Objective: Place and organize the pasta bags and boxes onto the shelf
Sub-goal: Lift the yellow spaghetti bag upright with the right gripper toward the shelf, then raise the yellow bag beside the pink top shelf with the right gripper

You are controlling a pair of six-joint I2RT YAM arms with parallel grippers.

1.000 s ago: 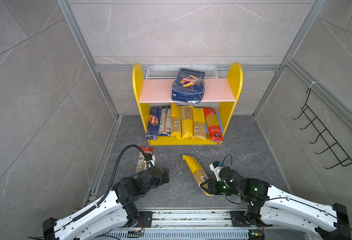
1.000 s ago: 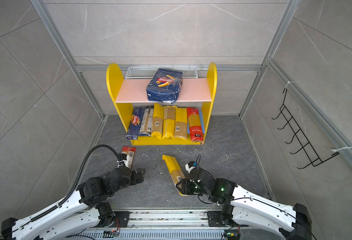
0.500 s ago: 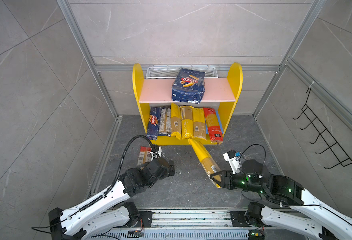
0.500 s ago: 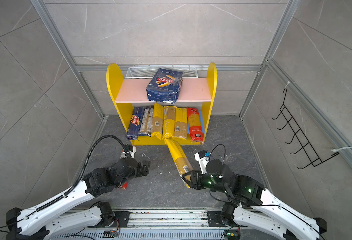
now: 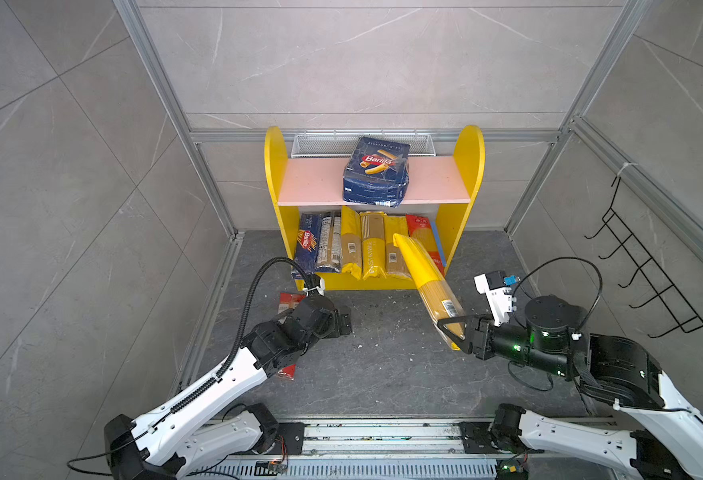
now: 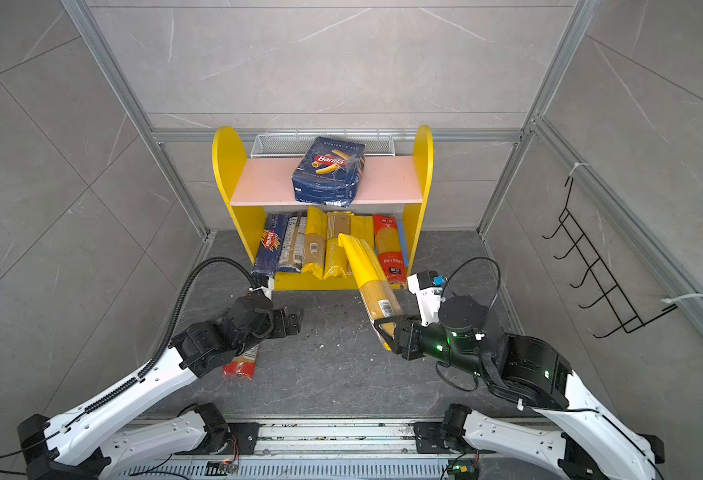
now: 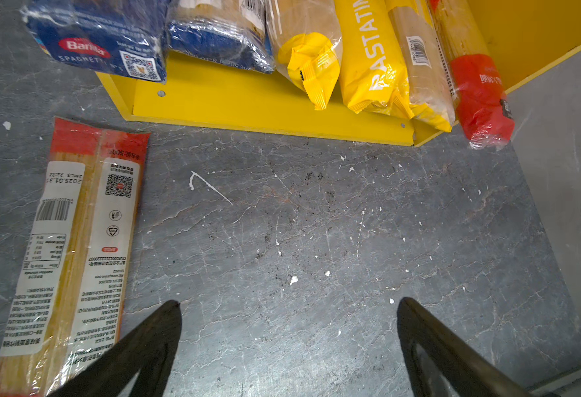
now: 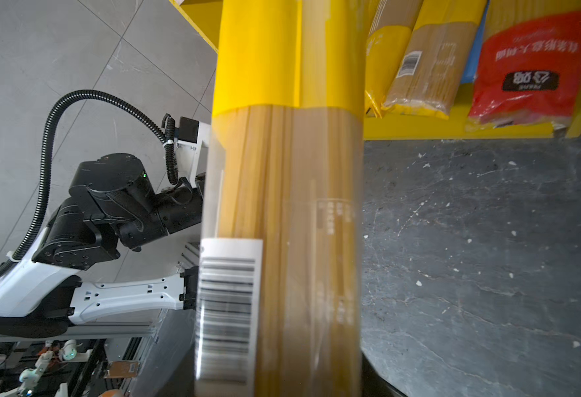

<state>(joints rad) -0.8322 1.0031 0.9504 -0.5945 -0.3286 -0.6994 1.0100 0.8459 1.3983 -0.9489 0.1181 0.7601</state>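
Note:
My right gripper [image 5: 451, 332] [image 6: 387, 330] is shut on the near end of a yellow-ended spaghetti bag [image 5: 424, 278] [image 6: 370, 274] [image 8: 282, 172]. The bag is lifted and slants up, its far end over the bags on the lower board of the shelf [image 5: 275, 174] [image 6: 223, 166]. My left gripper [image 5: 341, 320] [image 6: 291, 322] [image 7: 289, 302] hangs open and empty above the floor. Beside it a red-ended spaghetti bag [image 6: 241, 365] [image 7: 76, 240] lies flat, partly under the left arm. A wide blue rigatoni pack [image 5: 376, 172] lies on the pink board.
The lower board holds a blue Barilla spaghetti box [image 5: 308, 245] [image 7: 103, 37] and several bags side by side, a red one [image 5: 422, 232] [image 7: 481, 99] at the right. A black wire rack [image 5: 649, 270] hangs on the right wall. The mounting rail [image 5: 383, 432] runs along the front.
My right gripper has lifted the yellow-ended bag off the floor and carried it back toward the shelf. The left arm has reached forward over the red-ended bag.

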